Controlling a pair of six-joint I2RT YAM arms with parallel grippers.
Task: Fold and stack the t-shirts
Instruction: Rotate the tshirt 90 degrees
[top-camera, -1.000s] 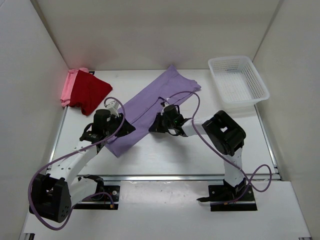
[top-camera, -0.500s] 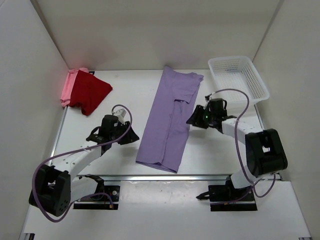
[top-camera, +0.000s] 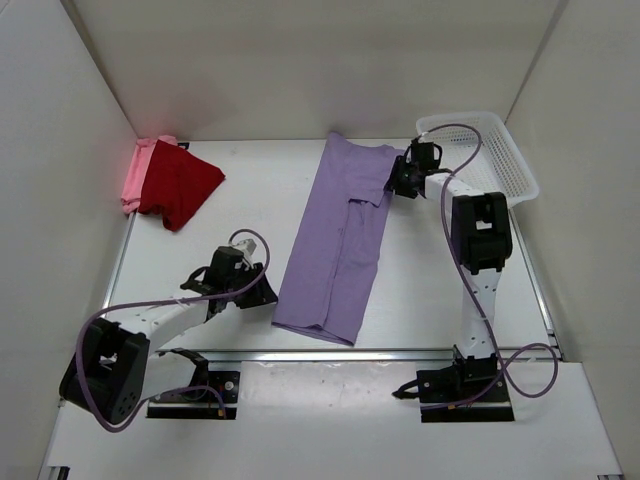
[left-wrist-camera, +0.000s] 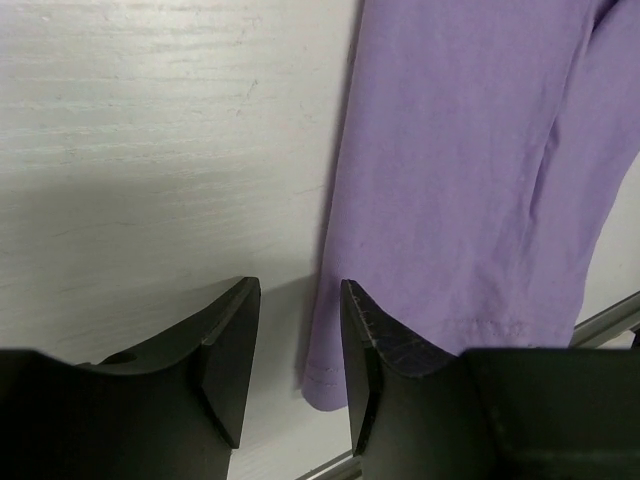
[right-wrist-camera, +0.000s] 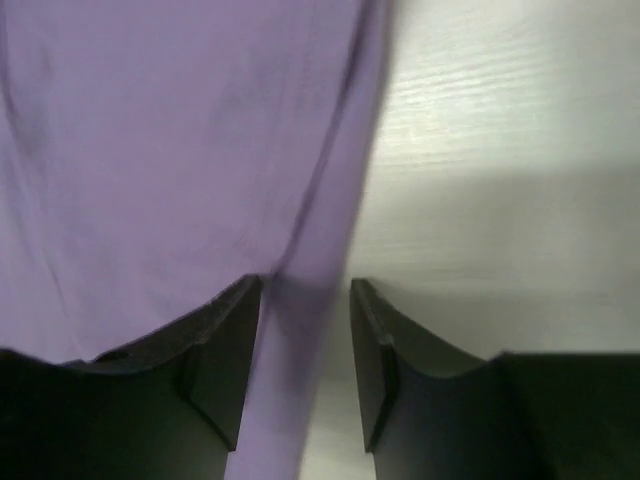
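A: Where do we have the lavender purple fabric t-shirt (top-camera: 340, 240)?
B: Spread long on the white tabletop (top-camera: 250, 180), between our arms. The dark red fabric t-shirt (top-camera: 180, 185) overlaps the pink fabric t-shirt (top-camera: 132, 185) in the far left corner.
A: Our left hand (left-wrist-camera: 300, 300)?
B: Released, empty, just beside the near hem.
A: And our right hand (right-wrist-camera: 305, 290)?
B: Released as well, at the shirt's far right edge, with fabric running under the gap.

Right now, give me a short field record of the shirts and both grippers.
purple shirt: folded into a long strip, flat, mid-table
red shirt: far left corner, lying on pink shirt
left gripper: open, at purple shirt's near left corner
right gripper: open, over its far right edge
basket: far right corner
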